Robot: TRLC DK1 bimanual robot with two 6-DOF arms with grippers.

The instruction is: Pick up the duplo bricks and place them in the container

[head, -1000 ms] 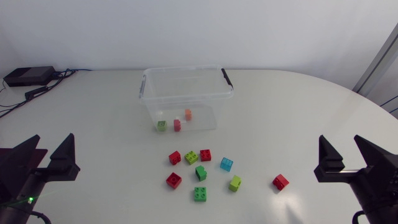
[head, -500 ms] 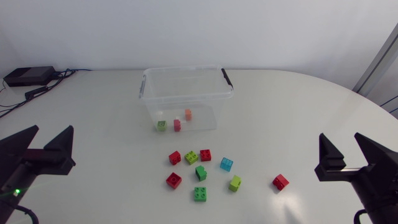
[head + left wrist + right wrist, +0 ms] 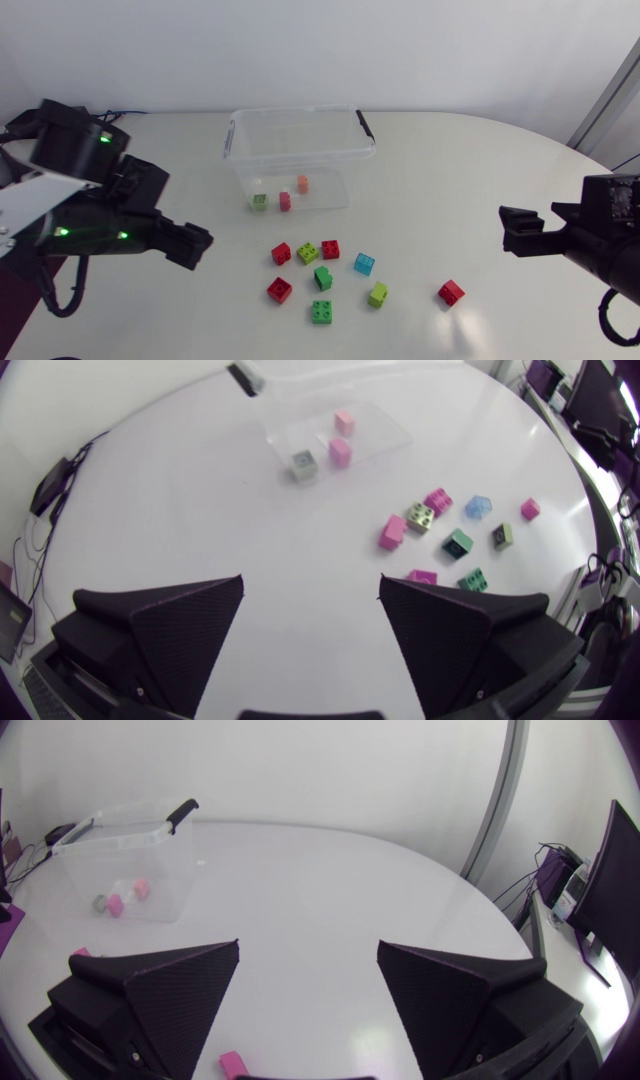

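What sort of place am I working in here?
Probably a robotics test bench: a white tabletop, a clear plastic container with black handles holding three small bricks, and loose coloured duplo bricks laid out beside it.

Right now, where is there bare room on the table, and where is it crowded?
The widest bare patch of table lies between the container and the right gripper. Another lies between the container and the left gripper. Crowded: in front of the container, where eight bricks cluster; a lone red brick sits nearer the right gripper.
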